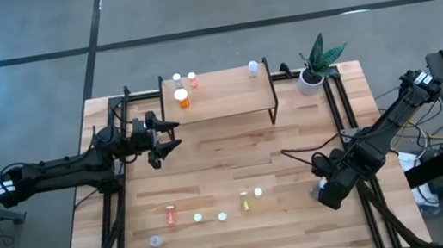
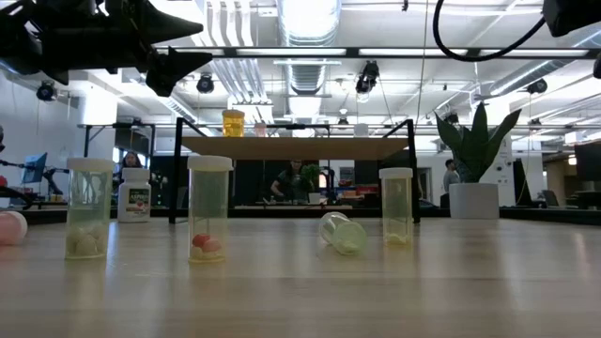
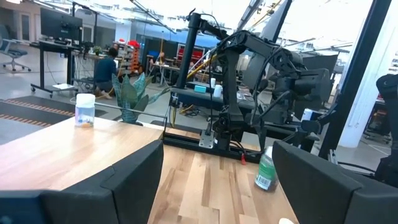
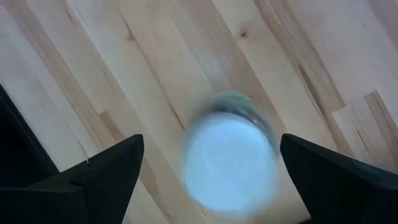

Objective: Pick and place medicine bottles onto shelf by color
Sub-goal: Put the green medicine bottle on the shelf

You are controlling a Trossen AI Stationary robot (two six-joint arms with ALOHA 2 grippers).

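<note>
My left jaws stand apart, hovering over the pale plank counter at about 9 o'clock, just off the shelf's near left corner. The shelf is a smooth light-wood board on thin black legs at 12 o'clock; on it stand an orange bottle, two small capped ones behind it, and one white-capped bottle toward its right end. My right jaws are also spread, at 4 o'clock, pointing down over a round white cap that shows blurred between my dark fingers; its body is hard to make out. Along 6 o'clock a loose row of small clear cylinders stands, one tipped on its side, and a pink one lies at the left.
</note>
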